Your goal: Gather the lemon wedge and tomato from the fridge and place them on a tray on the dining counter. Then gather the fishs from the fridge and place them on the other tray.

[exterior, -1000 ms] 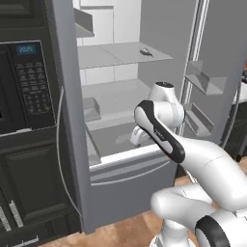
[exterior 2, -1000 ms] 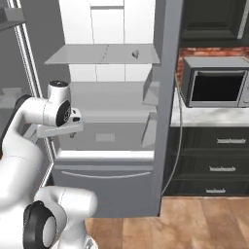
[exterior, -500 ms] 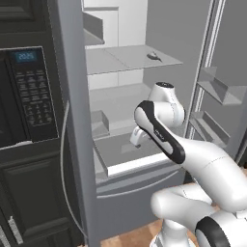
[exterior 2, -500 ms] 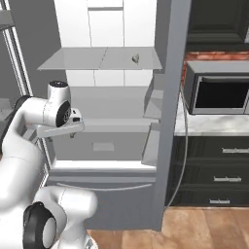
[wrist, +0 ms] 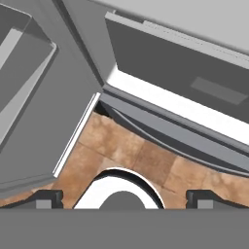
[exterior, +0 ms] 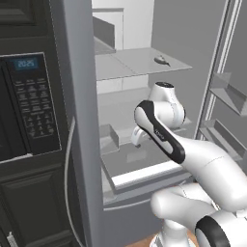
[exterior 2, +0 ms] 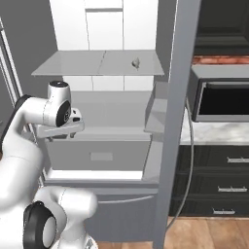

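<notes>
A small grey thing that looks like a fish (exterior: 161,60) lies alone on the upper glass shelf (exterior 2: 97,65) of the open fridge, near its right side; it is the same fish (exterior 2: 135,62) in the right base view. My gripper (exterior: 136,140) hangs in front of the fridge's lower shelf, well below the fish, and points down. In the hand view the gripper (wrist: 124,199) is open with nothing between its fingertips (wrist: 48,198), above the wooden floor and the fridge's bottom drawer front.
A pale drawer (exterior: 144,166) juts out at the fridge's bottom. Door bins (exterior: 226,91) line the open right door. A microwave (exterior 2: 223,99) sits on the counter to the right, and a black oven panel (exterior: 29,101) stands to the left.
The whole picture has grown and shifted: the base has driven closer to the fridge. The arm holds the same pose and the gripper stays open.
</notes>
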Tool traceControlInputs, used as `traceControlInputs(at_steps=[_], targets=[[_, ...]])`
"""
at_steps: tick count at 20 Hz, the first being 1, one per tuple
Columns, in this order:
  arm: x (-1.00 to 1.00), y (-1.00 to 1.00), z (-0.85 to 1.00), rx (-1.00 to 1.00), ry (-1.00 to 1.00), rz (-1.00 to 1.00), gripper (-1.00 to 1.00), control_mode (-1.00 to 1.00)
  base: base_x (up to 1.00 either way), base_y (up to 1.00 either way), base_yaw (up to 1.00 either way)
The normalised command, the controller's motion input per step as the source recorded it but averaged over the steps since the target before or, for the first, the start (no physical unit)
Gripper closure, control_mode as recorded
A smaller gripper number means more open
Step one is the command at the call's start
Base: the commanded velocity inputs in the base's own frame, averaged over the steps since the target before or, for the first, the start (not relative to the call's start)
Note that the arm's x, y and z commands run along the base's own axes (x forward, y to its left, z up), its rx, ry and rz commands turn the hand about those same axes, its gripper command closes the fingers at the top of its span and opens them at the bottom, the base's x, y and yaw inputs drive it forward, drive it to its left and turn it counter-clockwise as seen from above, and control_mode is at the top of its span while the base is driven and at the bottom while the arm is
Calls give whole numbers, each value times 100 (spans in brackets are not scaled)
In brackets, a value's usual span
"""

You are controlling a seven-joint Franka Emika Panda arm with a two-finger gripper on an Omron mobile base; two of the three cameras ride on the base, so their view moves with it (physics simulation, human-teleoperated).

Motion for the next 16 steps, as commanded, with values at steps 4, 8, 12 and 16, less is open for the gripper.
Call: traceControlInputs(at_steps=[4, 8, 12, 16], targets=[[0, 0, 0, 0, 0, 0, -100, 100, 36, -19, 1], [0, 0, 0, 0, 0, 0, -100, 100, 28, -20, 1], [0, 0, 0, 0, 0, 0, -100, 100, 26, -15, 0], [0, 0, 0, 0, 0, 0, -100, 100, 32, -13, 1]])
